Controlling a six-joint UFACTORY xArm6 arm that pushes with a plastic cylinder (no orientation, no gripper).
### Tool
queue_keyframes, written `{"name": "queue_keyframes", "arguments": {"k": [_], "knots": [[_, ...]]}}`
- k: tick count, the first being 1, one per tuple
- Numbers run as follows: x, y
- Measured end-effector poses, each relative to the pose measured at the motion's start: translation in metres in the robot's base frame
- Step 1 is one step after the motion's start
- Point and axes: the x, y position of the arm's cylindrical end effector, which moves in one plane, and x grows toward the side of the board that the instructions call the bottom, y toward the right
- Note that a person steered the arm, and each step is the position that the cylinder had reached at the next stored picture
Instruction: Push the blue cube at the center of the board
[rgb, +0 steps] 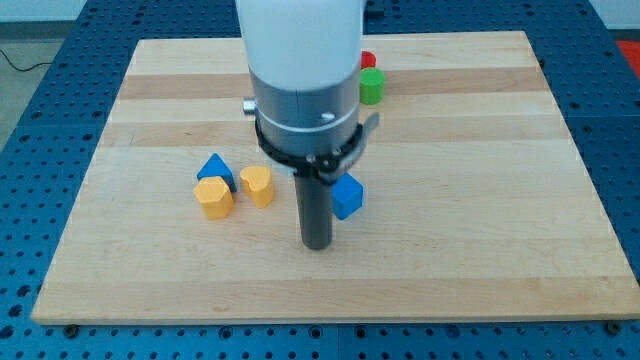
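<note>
The blue cube (347, 196) sits near the middle of the wooden board (480, 250), partly hidden behind my rod. My tip (317, 243) rests on the board just below and to the left of the cube, close to it; I cannot tell if they touch. The arm's white and grey body fills the view's top centre and hides the board behind it.
A blue triangular block (214, 169), a yellow block (213, 197) and a second yellow block (257, 185) cluster at the view's left. A green cylinder (371, 86) and a red block (368, 61), partly hidden by the arm, stand near the top.
</note>
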Motion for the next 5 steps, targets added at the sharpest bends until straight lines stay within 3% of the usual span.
{"name": "queue_keyframes", "arguments": {"k": [1, 3, 5], "knots": [[0.0, 0.028], [-0.079, 0.011], [-0.118, 0.005]]}}
